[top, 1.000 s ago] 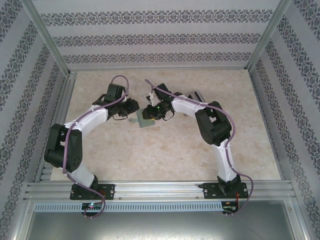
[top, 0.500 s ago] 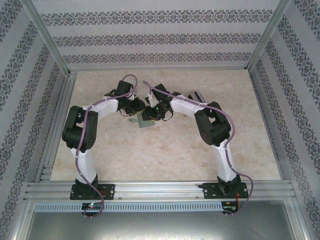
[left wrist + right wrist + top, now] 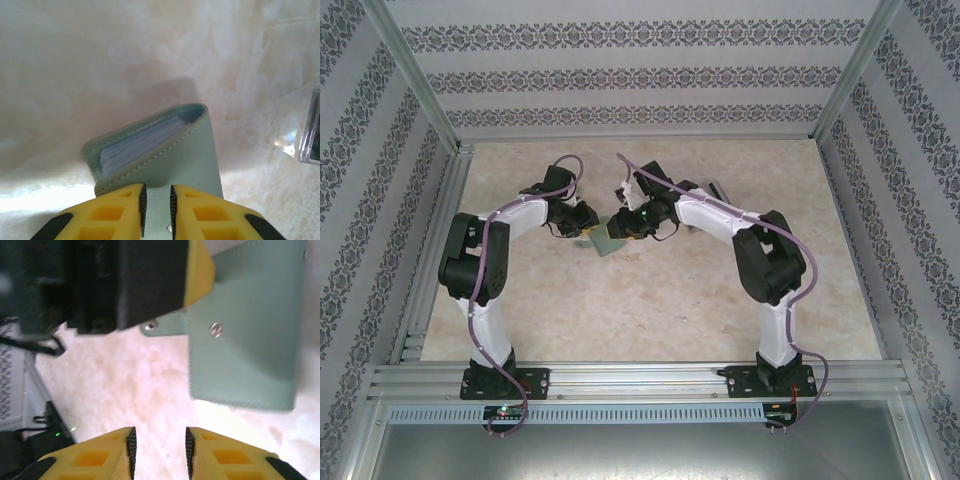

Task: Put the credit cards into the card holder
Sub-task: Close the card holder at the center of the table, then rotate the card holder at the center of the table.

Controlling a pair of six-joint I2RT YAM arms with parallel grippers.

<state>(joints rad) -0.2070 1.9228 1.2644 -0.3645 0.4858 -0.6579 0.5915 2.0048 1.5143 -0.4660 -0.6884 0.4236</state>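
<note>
The pale green card holder (image 3: 607,243) lies mid-table between my two grippers. In the left wrist view the card holder (image 3: 192,150) gapes a little, with pale pocket edges showing inside. My left gripper (image 3: 156,186) is partly shut beside its green snap strap; from above, the left gripper (image 3: 585,229) sits at the holder's left edge. My right gripper (image 3: 159,431) is open with nothing between its fingers, above bare table, and the card holder (image 3: 245,340) lies ahead to its right. A dark flat piece behind clear plastic (image 3: 311,127) may be the credit cards; I cannot tell.
A small clear box (image 3: 713,189) stands on the table behind the right arm. Aluminium rails (image 3: 640,380) run along the near edge, and patterned walls close in the left, right and back sides. The marbled table top (image 3: 650,310) lies in front of the holder.
The left arm has folded, its elbow swinging right and back, and its gripper has closed in on the holder's left edge. The right arm's elbow has shifted right. The holder has barely moved.
</note>
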